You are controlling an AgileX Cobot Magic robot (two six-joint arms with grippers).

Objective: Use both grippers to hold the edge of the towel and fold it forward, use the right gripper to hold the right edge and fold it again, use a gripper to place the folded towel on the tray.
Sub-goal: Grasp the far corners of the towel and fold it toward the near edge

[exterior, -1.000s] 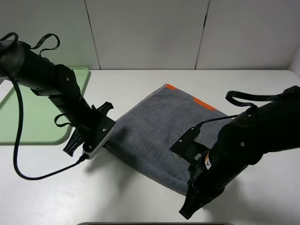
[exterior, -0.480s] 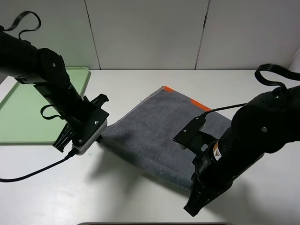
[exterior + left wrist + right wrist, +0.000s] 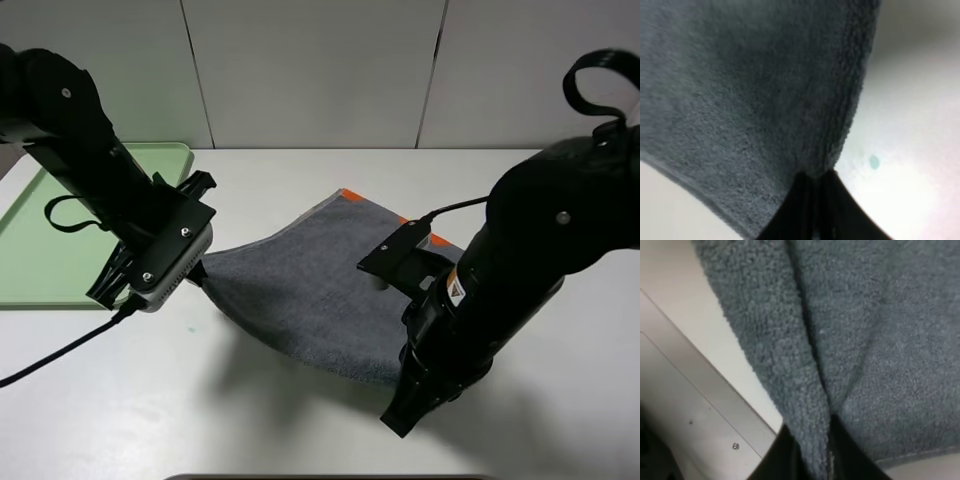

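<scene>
folding step: first fold in hand, as judged; both near corners of the towel (image 3: 310, 285) are gripped and held clear of the table (image 3: 250, 430), and nothing has yet been carried forward.
left gripper (image 3: 812, 197): closed tight on one near corner of the towel, with the cloth pinched at its tip.
right gripper (image 3: 810, 450): closed on the other near corner, with a ridge of cloth bunched in its grip.
towel position: middle of the table, between the two grippers; the near edge sags between the two grips, and the far edge with its orange strip (image 3: 352, 195) lies on the table.
tray (image 3: 35, 270): green, at the left of the table, apart from the towel.
next move, judged: carry both corners forward together and level, over the far edge, then lower and let go; uneven travel would skew the fold.
</scene>
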